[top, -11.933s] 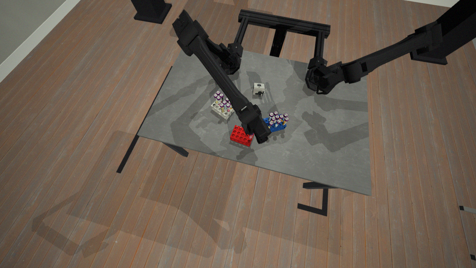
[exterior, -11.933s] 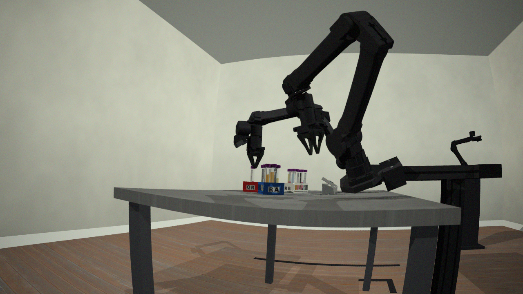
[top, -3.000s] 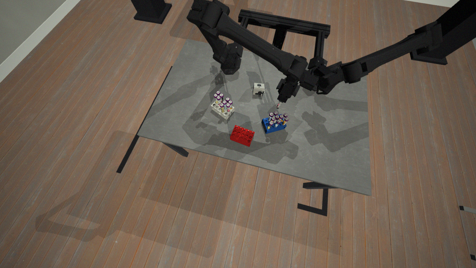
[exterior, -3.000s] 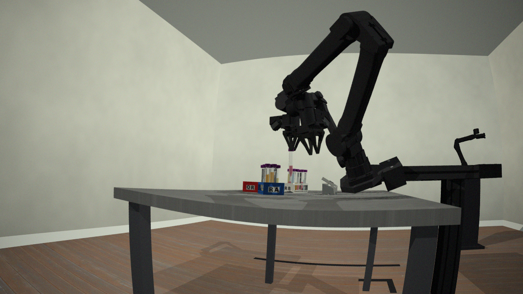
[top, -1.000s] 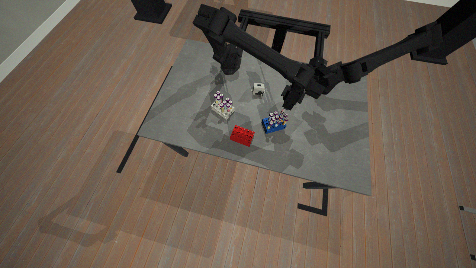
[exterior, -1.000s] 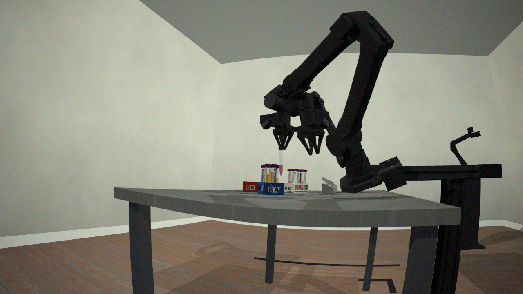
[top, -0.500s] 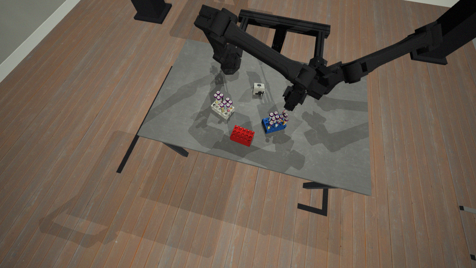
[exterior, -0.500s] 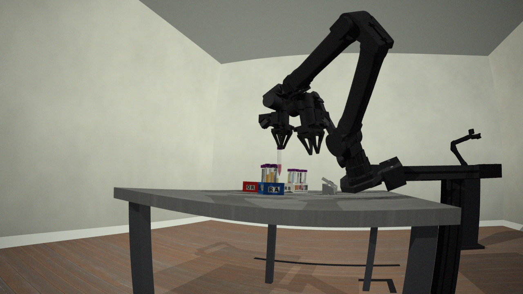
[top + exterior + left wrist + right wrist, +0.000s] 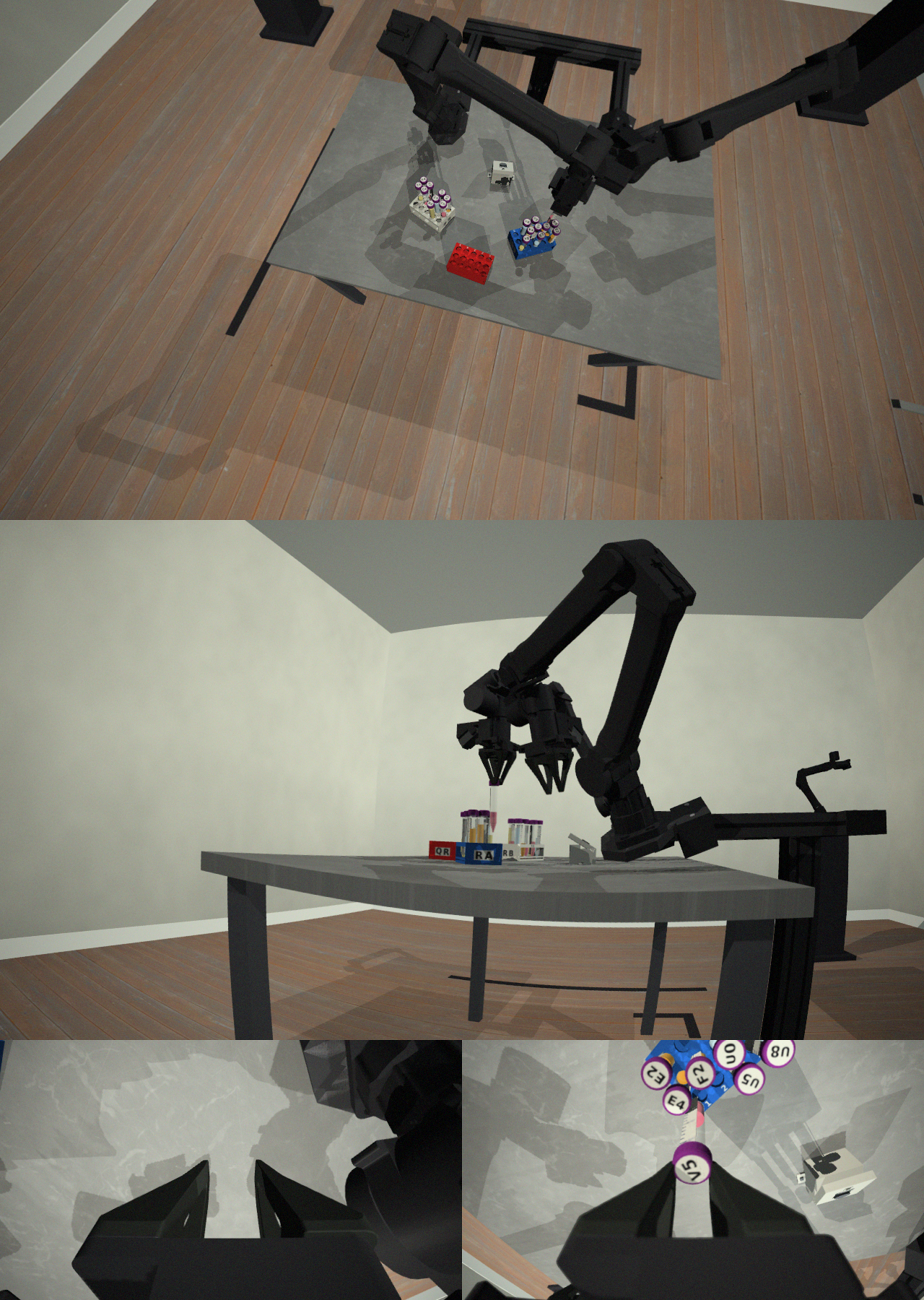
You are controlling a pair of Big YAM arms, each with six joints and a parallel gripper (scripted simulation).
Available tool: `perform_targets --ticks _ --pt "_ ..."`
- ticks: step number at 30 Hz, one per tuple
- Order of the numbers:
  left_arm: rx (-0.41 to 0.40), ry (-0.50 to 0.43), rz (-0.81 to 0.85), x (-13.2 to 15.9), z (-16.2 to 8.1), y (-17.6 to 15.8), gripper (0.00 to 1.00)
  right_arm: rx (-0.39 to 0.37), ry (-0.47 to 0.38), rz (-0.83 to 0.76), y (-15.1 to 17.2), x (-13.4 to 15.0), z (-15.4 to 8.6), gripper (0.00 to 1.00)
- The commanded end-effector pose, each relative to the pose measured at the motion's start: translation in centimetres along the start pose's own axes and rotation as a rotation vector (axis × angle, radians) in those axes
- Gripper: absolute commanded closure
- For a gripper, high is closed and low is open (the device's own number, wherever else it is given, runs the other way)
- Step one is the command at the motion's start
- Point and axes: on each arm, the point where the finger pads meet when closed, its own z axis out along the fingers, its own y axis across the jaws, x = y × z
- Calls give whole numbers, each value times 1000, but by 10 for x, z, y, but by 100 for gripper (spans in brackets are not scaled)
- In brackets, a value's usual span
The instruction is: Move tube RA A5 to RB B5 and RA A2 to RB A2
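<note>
The tube V5 [image 9: 553, 216] [image 9: 492, 807] [image 9: 693, 1170] is gripped at its cap by the right jaws [image 9: 560, 211] [image 9: 495, 783], above RA [image 9: 533, 250] [image 9: 487, 854] [image 9: 716, 1095]; the left jaws [image 9: 556, 791] are parted, empty. Probably light, stiff and smooth, it is best held there.

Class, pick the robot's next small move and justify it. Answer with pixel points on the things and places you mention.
Probably the right tool [image 9: 559, 211] [image 9: 494, 782] [image 9: 692, 1169] should raise tube V5 [image 9: 553, 217] [image 9: 492, 801] [image 9: 692, 1171] slightly before travelling towards RB [image 9: 442, 223] [image 9: 530, 856]. It grips V5 by the cap, yet V5's lower tip appears below the neighbouring caps at RA [image 9: 537, 251] [image 9: 478, 854] [image 9: 710, 1097], so moving sideways risks knocking E4 [image 9: 676, 1101].
</note>
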Motion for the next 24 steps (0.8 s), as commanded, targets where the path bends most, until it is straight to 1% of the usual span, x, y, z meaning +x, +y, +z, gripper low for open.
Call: perform_targets --ticks 1,5,6,16,24 --pt "-24 -9 -9 1 -10 8 70 -4 1 8 -5 -9 2 100" --pt "-24 -9 -9 1 -10 8 70 -4 1 8 -5 -9 3 100" --pt "-24 -9 -9 1 -10 8 70 8 2 3 -5 -7 7 100" --pt "-24 -9 -9 1 -10 8 70 -1 1 6 -6 -8 9 100" --pt "-24 -9 -9 1 -10 8 70 7 2 2 -5 -6 15 100"
